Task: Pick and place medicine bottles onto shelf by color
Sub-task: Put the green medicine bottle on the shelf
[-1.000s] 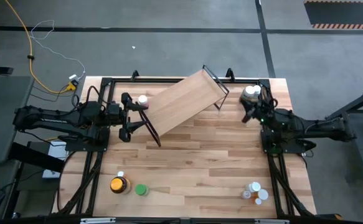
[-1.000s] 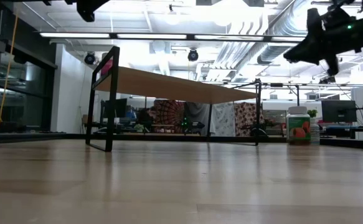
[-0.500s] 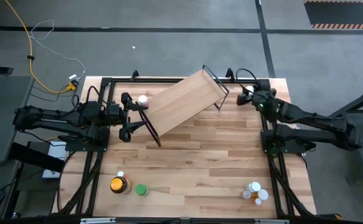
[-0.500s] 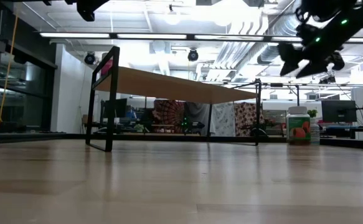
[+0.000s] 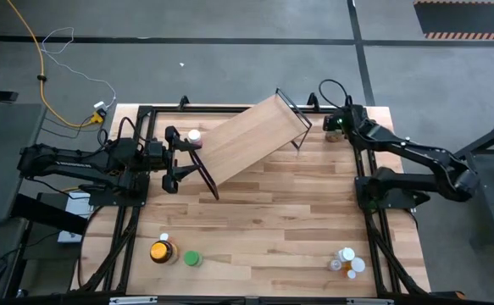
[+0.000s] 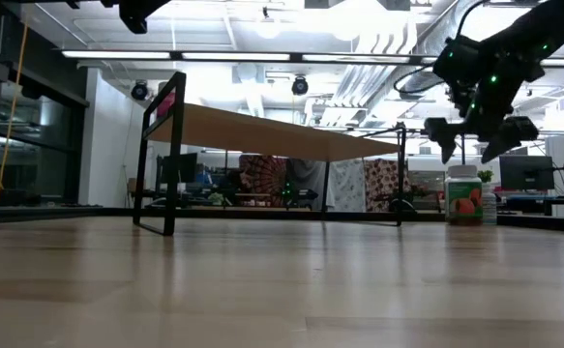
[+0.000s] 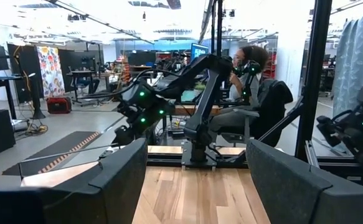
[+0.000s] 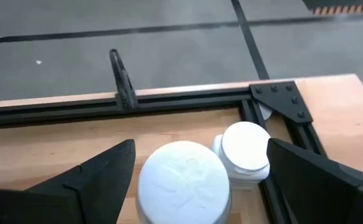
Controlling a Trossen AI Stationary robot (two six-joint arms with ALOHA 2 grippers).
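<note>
My right gripper (image 6: 472, 155) hangs open just above a white bottle with a peach label (image 6: 463, 196) at the table's far right corner, touching nothing. Its wrist view looks down on that bottle's wide white cap (image 8: 182, 180) and a smaller white-capped bottle (image 8: 248, 146) beside it. The shelf (image 5: 251, 140) stands slantwise at the far middle, with a white-capped pink bottle (image 5: 195, 136) on its left end. My left gripper (image 5: 172, 158) waits open beside that end.
An amber jar (image 5: 161, 252), a green bottle (image 5: 191, 259) and a small white one (image 5: 163, 239) stand near left. A cluster of small bottles (image 5: 348, 261) stands near right. A black frame (image 8: 187, 99) runs along the far edge. A person (image 7: 249, 68) sits beyond the table.
My right gripper has gone toward the table's far edge and down, ending over the white bottles in the far right corner. Its fingers were shut and have opened wide on the way.
</note>
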